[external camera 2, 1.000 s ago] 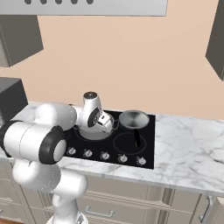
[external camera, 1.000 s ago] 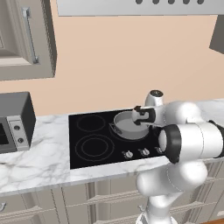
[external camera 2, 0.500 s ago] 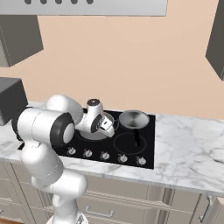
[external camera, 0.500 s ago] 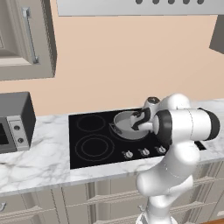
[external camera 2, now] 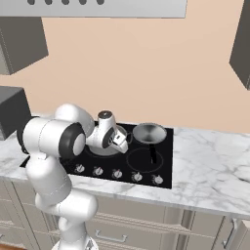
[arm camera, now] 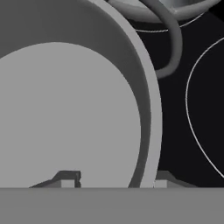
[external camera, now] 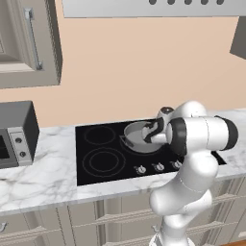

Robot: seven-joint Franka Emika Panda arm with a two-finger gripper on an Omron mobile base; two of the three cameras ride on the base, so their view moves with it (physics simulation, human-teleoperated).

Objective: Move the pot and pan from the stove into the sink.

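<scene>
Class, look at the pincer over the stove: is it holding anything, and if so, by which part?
The pincer straddles the pot's rim, one fingertip inside the wall and one outside. Whether the tips already clamp the rim cannot be told.

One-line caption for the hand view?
Gripper straddles the pot rim on the stove.

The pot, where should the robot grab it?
Take the pot by its thin upright wall, coming straight down from above. The hand view shows the tool already straddling that rim, one tip inside and one outside. The loop handle beside it is curved and looks harder to pinch.
</scene>
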